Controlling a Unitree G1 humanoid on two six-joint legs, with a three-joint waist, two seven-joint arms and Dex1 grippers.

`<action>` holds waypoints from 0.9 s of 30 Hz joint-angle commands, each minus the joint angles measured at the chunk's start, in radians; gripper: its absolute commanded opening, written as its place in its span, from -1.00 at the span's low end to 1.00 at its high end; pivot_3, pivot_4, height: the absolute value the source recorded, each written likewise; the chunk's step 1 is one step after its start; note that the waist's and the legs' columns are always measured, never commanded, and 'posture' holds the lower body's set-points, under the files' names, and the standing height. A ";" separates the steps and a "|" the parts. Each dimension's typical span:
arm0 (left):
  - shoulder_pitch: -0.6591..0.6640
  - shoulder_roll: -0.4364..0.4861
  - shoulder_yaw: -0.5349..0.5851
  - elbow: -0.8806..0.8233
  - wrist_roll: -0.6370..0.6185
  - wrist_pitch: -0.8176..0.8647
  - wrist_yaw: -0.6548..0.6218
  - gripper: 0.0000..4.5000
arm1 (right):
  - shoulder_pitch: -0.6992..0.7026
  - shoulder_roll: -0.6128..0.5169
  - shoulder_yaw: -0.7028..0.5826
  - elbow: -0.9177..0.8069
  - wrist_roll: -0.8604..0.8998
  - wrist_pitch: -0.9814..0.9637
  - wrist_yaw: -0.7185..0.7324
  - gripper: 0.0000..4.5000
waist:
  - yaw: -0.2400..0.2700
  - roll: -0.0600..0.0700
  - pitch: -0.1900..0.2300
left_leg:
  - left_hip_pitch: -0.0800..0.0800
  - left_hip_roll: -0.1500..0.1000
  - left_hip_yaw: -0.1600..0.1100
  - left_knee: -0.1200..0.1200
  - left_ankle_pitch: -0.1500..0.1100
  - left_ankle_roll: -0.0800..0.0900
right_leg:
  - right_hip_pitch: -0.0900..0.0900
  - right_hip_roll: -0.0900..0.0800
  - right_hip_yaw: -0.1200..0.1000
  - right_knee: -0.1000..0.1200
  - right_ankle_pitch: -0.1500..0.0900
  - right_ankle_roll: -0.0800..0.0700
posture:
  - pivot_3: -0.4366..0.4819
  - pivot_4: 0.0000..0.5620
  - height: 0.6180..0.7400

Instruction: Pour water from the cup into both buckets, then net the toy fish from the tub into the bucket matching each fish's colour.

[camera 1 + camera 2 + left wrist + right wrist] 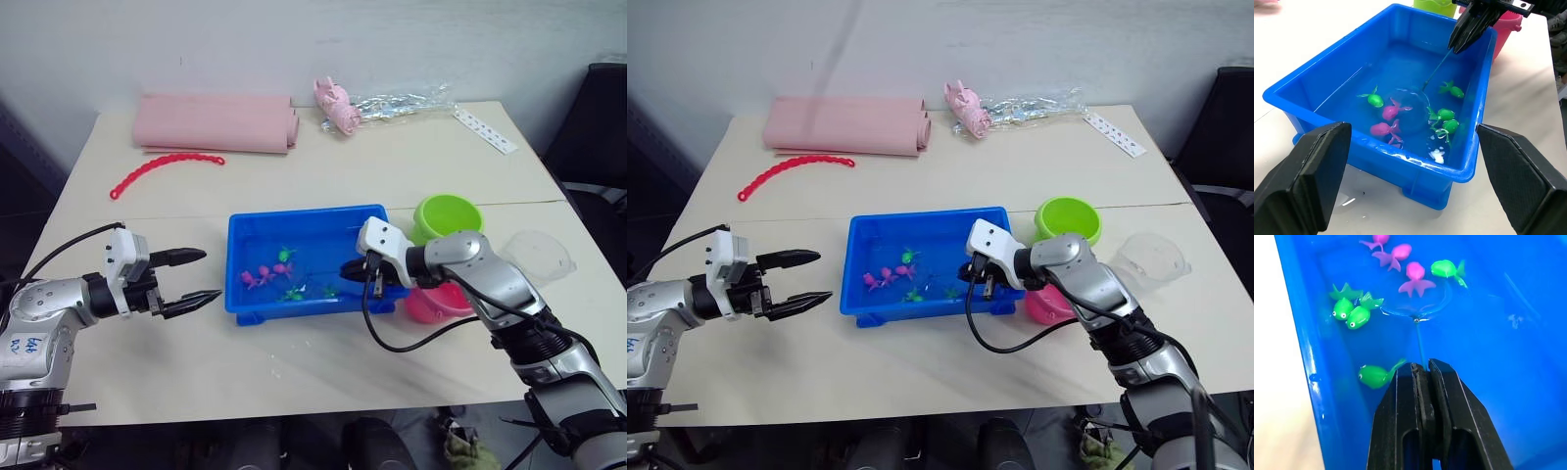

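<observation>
Evidently the netting stage is under way and no catch has yet been made: the right gripper [1422, 366], fingers pressed together on the thin handle of the net [1418, 313], reaches over the near right end of the blue tub [245, 223], with the hoop lowered into the water among the toy fish [1386, 111]. All visible fish lie in the tub; whether either bucket already holds a fish or water cannot be told. The cup [537, 257] rests on the table to the right of the buckets, well clear of both grippers, which suggests the pouring step is finished, though this is a judgement only. The green bucket [448, 214] stands just beyond the tub's right end and the pink bucket [436, 304] just beside it, nearer the robot and partly behind the right arm. Remaining work, so far as can be judged, is the whole sorting of pink and green fish. The left gripper [186, 278] hovers to the left of the tub with its two fingers spread wide apart, holding nothing. The head views give the layout of tub, buckets and cup, but barely resolve the net. The left wrist view shows the handle running from the right gripper down to the hoop; the right wrist view shows the hoop beside one pink fish and the grip on the handle.
</observation>
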 commanded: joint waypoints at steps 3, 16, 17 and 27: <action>0.012 0.007 0.024 -0.027 -0.016 -0.009 0.002 0.98 | 0.013 0.014 -0.032 -0.024 -0.001 -0.037 -0.002 -1.00 | 0.000 0.000 0.000 | 0.000 0.000 0.000 0.000 0.000 0.000 | 0.000 0.000 0.000 0.000 0.000 0.000 | -0.05 -0.47 1.00; 0.017 0.010 0.026 -0.023 -0.016 -0.012 -0.003 0.98 | 0.062 -0.013 -0.078 -0.038 0.004 -0.115 0.005 -1.00 | 0.000 0.000 0.000 | 0.000 0.000 0.000 0.000 0.000 0.000 | 0.000 0.000 0.000 0.000 0.000 0.000 | -0.05 -0.47 1.00; 0.017 0.011 0.026 -0.022 -0.016 -0.012 -0.003 0.98 | 0.067 -0.017 -0.086 -0.040 0.005 -0.119 0.010 -1.00 | 0.000 0.000 0.000 | 0.000 0.000 0.000 0.000 0.000 0.000 | 0.000 0.000 0.000 0.000 0.000 0.000 | -0.05 -0.47 1.00; 0.010 0.007 0.017 -0.020 -0.016 -0.012 -0.007 0.98 | 0.112 -0.050 -0.173 -0.040 0.033 -0.179 0.053 -1.00 | 0.000 0.000 0.000 | 0.000 0.000 0.000 -0.001 0.000 0.000 | 0.000 0.000 0.000 -0.001 0.000 0.000 | -0.05 -0.47 1.00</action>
